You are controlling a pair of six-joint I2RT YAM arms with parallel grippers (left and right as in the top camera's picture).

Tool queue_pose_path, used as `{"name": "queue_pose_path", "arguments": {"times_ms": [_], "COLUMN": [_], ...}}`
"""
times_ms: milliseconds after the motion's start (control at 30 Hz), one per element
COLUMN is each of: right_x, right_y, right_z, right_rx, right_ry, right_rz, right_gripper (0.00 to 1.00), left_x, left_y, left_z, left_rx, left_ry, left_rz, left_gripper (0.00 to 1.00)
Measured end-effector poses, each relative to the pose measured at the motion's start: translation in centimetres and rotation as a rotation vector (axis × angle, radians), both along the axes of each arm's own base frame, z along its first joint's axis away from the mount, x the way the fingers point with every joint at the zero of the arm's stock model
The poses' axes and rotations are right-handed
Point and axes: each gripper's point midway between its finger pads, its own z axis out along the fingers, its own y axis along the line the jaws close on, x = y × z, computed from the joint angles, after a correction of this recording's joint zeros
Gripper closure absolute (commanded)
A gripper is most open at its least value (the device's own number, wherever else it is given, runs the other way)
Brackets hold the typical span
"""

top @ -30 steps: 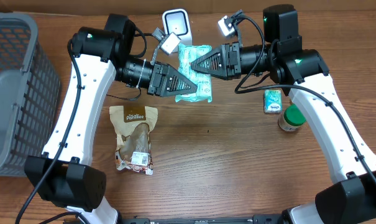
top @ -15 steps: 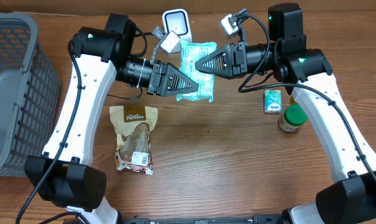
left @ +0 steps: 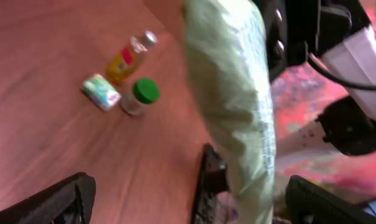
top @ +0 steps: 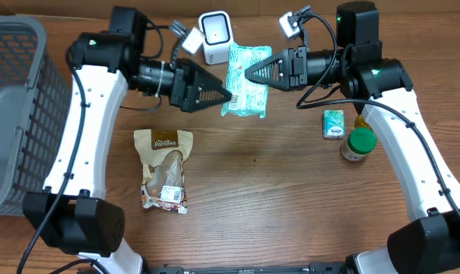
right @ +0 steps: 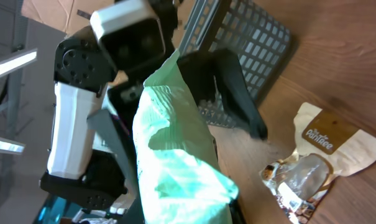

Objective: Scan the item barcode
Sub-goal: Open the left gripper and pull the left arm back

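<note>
overhead / task item: green pack, between the two arms, just beside the white scanner on its right, front side
overhead / right gripper: tips on the pack's upper right edge, fingers pinched onto it
overhead / left gripper: tips just left of the pack, contact can't be told from here
overhead / table: brown wood
overhead / other items: grey basket at far left; brown snack pouch flat in front of the left arm; small green box and green-lid jar beside each other under the right arm
left wrist / fingers: spread wide, one at each bottom corner, gripping nothing
left wrist / pack: upright on edge, in the middle of the view, between the fingers and clear of both
left wrist / background: small green box, green-lid jar and a yellow bottle close together on the table, well beyond the pack
left wrist / focus: blurred, no print readable on the pack
right wrist / pack: fills the lower centre right at the camera, crumpled at the top edge
right wrist / own fingers: mostly hidden behind the pack, closed on it
right wrist / behind the pack: the left arm, the basket, the snack pouch on the table at lower right
barcode: visible in the overhead view, on the pack's lower left
</note>
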Motion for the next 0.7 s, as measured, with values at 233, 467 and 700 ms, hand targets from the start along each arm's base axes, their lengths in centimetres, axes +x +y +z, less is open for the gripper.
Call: {"name": "queue_pose_path", "arguments": {"times_ms": [233,467,700], "right_x": [1.6,1.7,1.3], "right_y": [-0.2,1.8,3.7], "right_z": [-2.9,-8.6,-10.9], "right_rx": [-0.143,-0.505,-0.782], "right_ry": [0.000,-0.138,-0.394], "right_rz": [-0.126,-0.233,-0.261], "right_gripper": [0.96,0.96,0.96], "left_x": [3.3,6.8,9.7], "left_y": [4.1,9.8,16.7], "left_z": [-0.7,-5.3,-8.6], "left_rx": [0.060,0.405,0.800], "left_ry": [-0.058,-0.113,-0.084], "left_rz": [0.135,0.325,0.608], "left_gripper": [0.01,0.01,0.01]}}
